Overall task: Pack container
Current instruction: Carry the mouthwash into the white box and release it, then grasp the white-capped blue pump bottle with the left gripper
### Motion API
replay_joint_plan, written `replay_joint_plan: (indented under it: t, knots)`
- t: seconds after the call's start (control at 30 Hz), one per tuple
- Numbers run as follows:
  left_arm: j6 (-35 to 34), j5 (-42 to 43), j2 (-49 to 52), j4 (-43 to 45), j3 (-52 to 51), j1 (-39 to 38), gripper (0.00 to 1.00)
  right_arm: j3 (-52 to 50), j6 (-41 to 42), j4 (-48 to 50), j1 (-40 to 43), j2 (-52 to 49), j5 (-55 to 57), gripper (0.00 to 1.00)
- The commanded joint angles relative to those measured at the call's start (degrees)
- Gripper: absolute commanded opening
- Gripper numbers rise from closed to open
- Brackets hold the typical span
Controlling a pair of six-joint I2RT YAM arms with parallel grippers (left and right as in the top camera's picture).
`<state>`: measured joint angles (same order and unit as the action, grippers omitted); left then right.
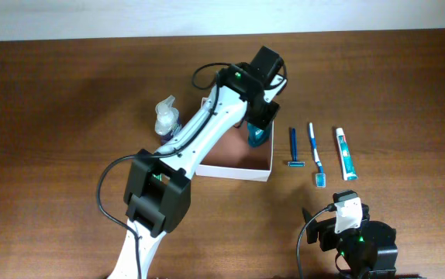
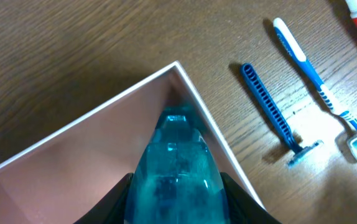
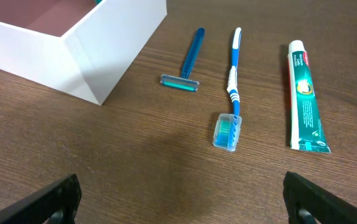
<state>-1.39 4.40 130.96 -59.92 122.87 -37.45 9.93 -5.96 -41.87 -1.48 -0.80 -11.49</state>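
One square, shallow, white-walled container (image 1: 234, 173) with a pinkish-brown inside. Two bottles: one translucent teal plastic bottle (image 2: 175, 171) and one clear plastic spray bottle (image 1: 166, 118) with a pale trigger head. One slim blue plastic razor (image 1: 293, 147), one blue-and-white toothbrush (image 1: 315, 151) with a capped head, one white-and-green toothpaste tube (image 1: 345, 153).

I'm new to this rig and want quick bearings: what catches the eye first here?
The left end effector grips a translucent teal bottle over the right side of the white-walled container. To the container's right, a blue razor, a toothbrush and a toothpaste tube lie side by side on the wooden table.
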Motion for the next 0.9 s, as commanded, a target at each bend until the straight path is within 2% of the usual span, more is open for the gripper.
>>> replay_joint_plan:
  t: [0.0,0.1,0.2,0.3,0.4,0.47,0.6,0.7,0.8,0.87]
  knots:
    - [-0.31,-1.29,-0.44,1.81,0.87,-0.66,0.16,-0.31,0.48,0.13,0.42,0.39,0.55,0.99]
    - [-0.31,-1.27,-0.46,1.77,1.57,-0.63,0.43,-0.31,0.48,0.13,0.42,0.39,0.52,0.99]
    - [-0.33,-1.25,-0.5,-2.49,6.23,-0.57,0.65,-0.31,0.48,0.13,0.42,0.39,0.55,0.99]
    - [-0.31,-1.22,-0.57,-10.38,14.08,-0.52,0.75,-0.31,0.48,0.13,0.42,0.39,0.52,0.99]
    - [0.85,-1.25,-0.57,-21.24,25.97,-0.52,0.82,-0.31,0.48,0.13,0.42,0.39,0.52,0.99]
    - [3.91,-1.44,-0.59,-26.51,32.65,-0.48,0.82,-0.31,0.48,0.13,0.42,0.39,0.52,0.99]
    - [2.58,-13.35,-0.59,-36.79,42.95,3.06,0.84,-0.31,0.48,0.13,0.42,0.39,0.52,0.99]
    - [1.99,-9.57,-0.63,-36.79,42.75,8.11,0.84,-0.31,0.48,0.13,0.42,0.39,0.55,0.99]
    - [-3.06,-9.29,-0.55,-36.79,38.86,14.12,0.84,-0.31,0.48,0.13,0.42,0.39,0.55,0.99]
    - [-3.34,-8.48,-0.55,-36.79,35.36,17.18,0.84,-0.31,0.48,0.13,0.42,0.39,0.52,0.99]
